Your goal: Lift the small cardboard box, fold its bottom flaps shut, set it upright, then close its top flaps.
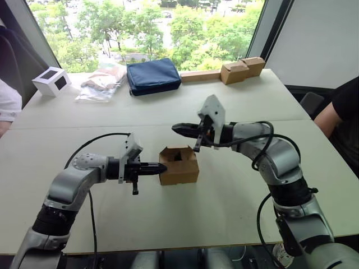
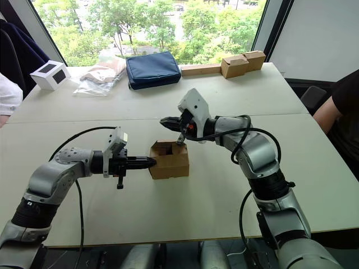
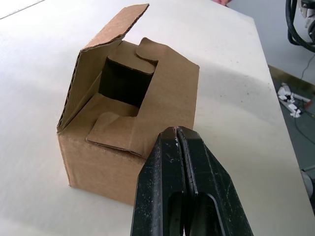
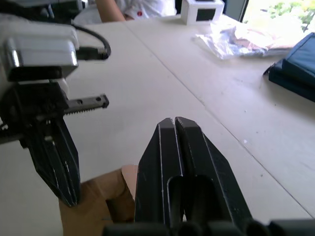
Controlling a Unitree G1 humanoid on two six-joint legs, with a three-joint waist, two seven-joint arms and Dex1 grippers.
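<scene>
Table (image 1: pixel 235 190), box (image 1: pixel 179 166) interior dark

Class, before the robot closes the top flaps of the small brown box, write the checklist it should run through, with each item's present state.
1. Small cardboard box upright on the table: ok.
2. Top flaps shut: not ok, partly folded, one stands up.
3. Left tool shut, free to push: ok, tip at the box's side.
4. Right tool shut, above the box: ok.
5. Bottom flaps closed: cannot tell, hidden underneath.
</scene>
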